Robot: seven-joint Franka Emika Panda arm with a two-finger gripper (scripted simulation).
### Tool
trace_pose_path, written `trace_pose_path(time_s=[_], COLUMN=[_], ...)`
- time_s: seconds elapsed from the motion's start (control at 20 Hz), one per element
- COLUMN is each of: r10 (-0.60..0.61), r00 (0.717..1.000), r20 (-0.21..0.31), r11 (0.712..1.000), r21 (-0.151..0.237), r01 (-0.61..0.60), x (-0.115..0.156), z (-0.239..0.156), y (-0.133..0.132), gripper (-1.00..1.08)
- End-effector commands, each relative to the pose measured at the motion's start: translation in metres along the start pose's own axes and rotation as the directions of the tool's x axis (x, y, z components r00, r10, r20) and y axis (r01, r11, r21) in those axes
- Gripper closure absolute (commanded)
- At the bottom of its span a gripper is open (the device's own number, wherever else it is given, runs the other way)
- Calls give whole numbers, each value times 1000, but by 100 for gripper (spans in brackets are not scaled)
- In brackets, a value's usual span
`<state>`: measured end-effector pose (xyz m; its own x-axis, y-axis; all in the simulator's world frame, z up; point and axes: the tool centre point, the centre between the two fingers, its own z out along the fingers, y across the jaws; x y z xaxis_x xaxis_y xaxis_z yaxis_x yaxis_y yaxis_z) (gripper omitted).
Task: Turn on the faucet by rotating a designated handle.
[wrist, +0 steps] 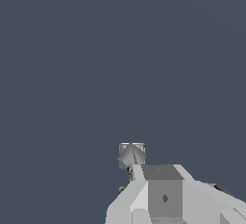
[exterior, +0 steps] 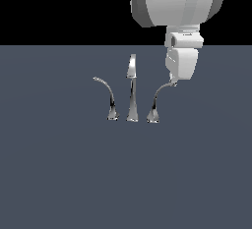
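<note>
A small shiny chrome three-piece faucet (exterior: 132,95) stands upright on a flat grey surface. Its tall, straight, tapering centre spout rises between two shorter curved levers. The slim chrome horn-shaped handle (exterior: 156,102), on the exterior view's right, arches rightward.

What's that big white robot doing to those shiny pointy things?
The robot arm has its claw down at the tip of the handle, the curved lever on the exterior view's right of a chrome faucet. It looks to be touching or very near that tip, ready to turn it. You can't see whether the claw is open or shut. The spout and the other lever are left alone.
</note>
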<state>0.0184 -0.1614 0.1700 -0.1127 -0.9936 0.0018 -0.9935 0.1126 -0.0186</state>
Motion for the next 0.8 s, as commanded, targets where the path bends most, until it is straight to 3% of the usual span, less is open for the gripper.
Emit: trace_pose_path(time_s=[0.0, 0.35, 0.45, 0.75], r10=[-3, 1, 9, 5], r00=[1000, 1000, 1000, 1000], r20=[3, 2, 0, 1], r11=[1000, 1000, 1000, 1000], r21=[-13, -18, -11, -15], r01=[3, -1, -9, -5], x=[-5, -9, -3, -29], z=[-1, -1, 0, -1], y=[13, 36, 30, 44], gripper=[108, 108, 108, 108])
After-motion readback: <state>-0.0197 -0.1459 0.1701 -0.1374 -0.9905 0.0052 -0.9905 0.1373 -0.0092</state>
